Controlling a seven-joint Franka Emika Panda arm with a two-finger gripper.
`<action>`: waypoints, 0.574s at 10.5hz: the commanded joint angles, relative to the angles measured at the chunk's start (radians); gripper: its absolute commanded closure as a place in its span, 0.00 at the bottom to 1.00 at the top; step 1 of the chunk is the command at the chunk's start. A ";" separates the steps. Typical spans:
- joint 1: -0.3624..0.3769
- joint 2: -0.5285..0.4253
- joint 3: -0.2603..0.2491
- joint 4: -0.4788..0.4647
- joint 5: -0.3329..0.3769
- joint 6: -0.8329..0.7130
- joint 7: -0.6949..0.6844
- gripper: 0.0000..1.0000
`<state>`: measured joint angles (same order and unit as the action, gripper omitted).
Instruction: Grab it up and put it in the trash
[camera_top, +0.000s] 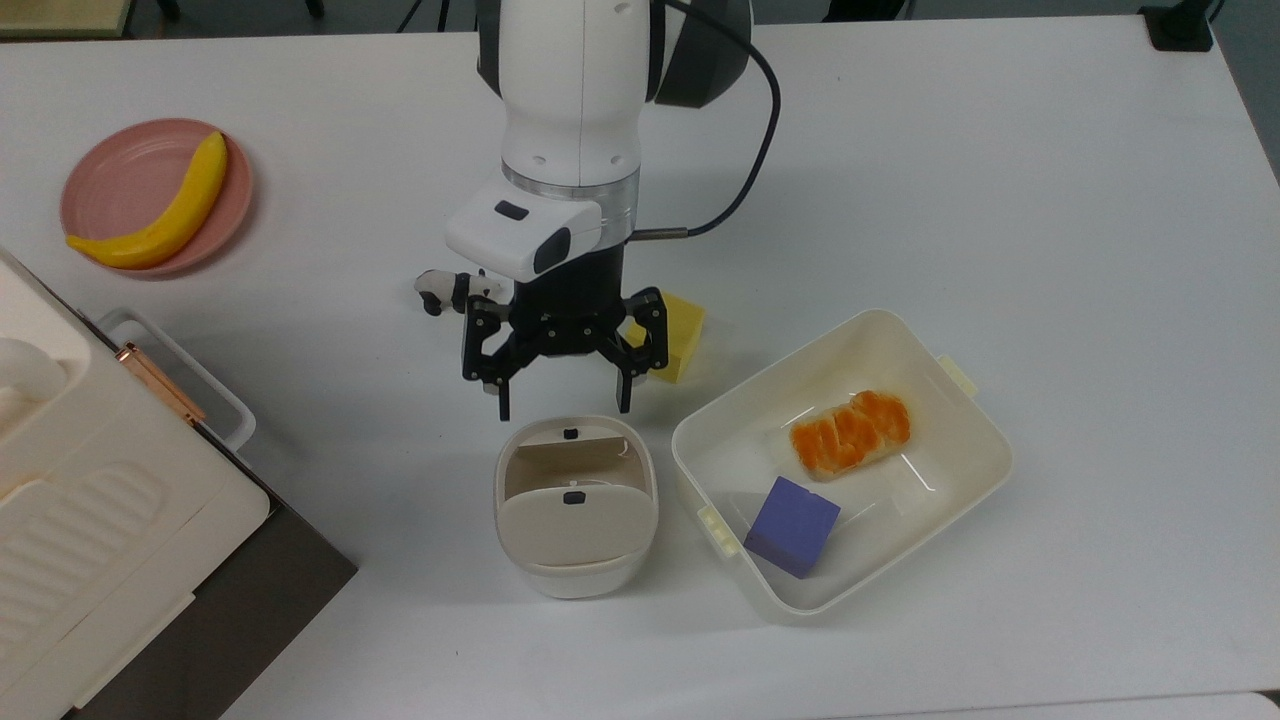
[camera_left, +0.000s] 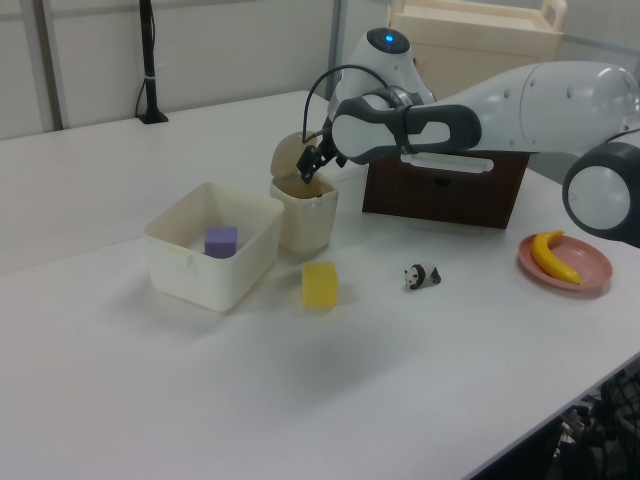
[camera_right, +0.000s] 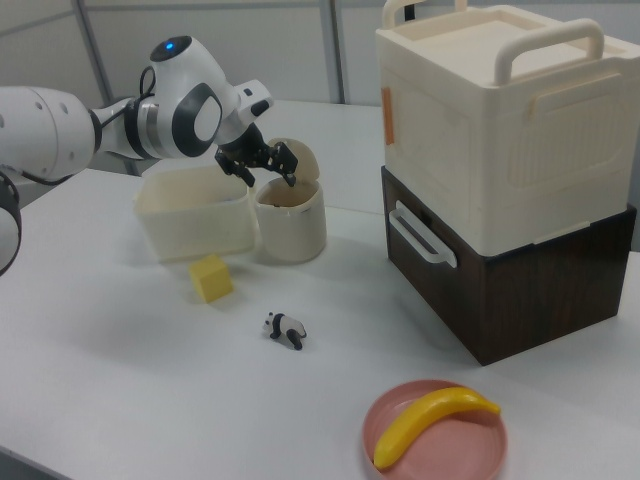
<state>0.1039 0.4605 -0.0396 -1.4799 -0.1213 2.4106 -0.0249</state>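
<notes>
The trash bin (camera_top: 572, 525) is a small off-white tub with a swing-flap lid tipped open, standing in the lower middle of the top view. My gripper (camera_top: 564, 405) hangs just above the bin's rim on the arm's side. It is open wide and holds nothing. In the left view the gripper (camera_left: 312, 168) is over the bin (camera_left: 305, 220), in front of the raised flap. The right view has the gripper (camera_right: 268, 176) above the bin's (camera_right: 290, 230) mouth. The white paper wad is out of view.
A yellow cube (camera_top: 682, 338) and a panda figurine (camera_top: 440, 290) flank the gripper on the table. A cream tub (camera_top: 905, 500) right of the bin holds orange-topped bread (camera_top: 850, 435) and a purple cube (camera_top: 792, 525). A pink plate (camera_top: 110, 185) with a banana (camera_top: 160, 215) and a stacked storage box (camera_top: 90, 520) sit at the top view's left.
</notes>
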 joint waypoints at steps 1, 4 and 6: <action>0.000 -0.126 0.004 -0.062 -0.015 -0.219 -0.007 0.00; 0.010 -0.247 0.004 -0.114 -0.011 -0.500 0.006 0.00; -0.003 -0.334 0.004 -0.155 0.018 -0.606 0.029 0.00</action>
<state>0.1082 0.2650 -0.0381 -1.5210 -0.1208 1.8944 -0.0211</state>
